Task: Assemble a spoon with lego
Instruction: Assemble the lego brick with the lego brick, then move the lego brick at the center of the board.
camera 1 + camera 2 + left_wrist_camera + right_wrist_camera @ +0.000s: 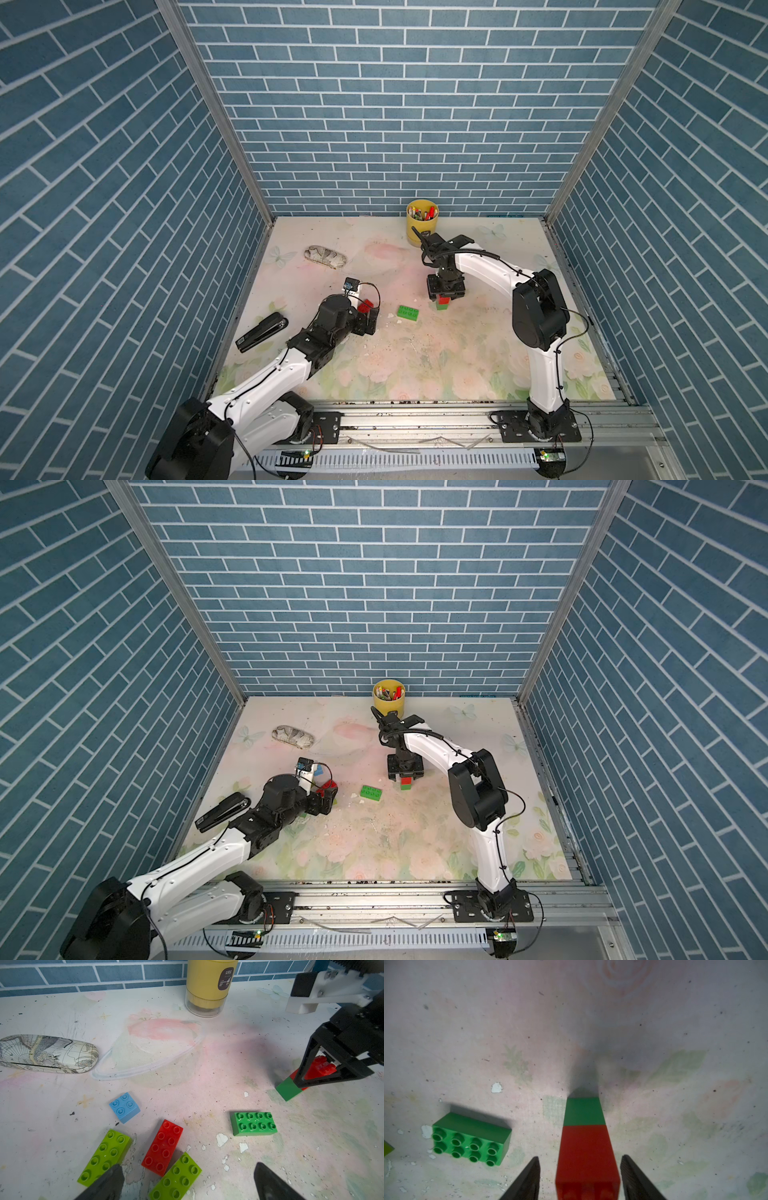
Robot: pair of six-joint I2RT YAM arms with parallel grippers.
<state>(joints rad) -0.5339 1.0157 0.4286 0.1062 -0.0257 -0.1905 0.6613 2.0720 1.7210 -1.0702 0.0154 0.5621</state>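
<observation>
Here, glossy studded oblong lego (253,1124) on a scuffed floral tabletop (207,1064).

Surface (457,365): pale and worn, with a faded pink and green flower print, white chips and dark specks.
Back edge, near its middle: yellow pen pot (422,232), upright, pens inside.
Toward the back left corner: map-print glasses case (326,257), closed, lying flat.
Left edge, about halfway along: black stapler (261,331), lying at a slant.
Middle: dark green oblong brick (407,313), studs up, touching nothing else.
Near it, toward the right edge: green brick (442,308) standing on the surface, red brick (444,300) stacked on it.
Left of the middle: light-blue square brick (124,1107), studs up, apart from the rest.
Beside it, toward the front edge: red oblong brick (162,1147) between a lime oblong brick (105,1157) and a second lime oblong brick (175,1177), all studs up.
</observation>
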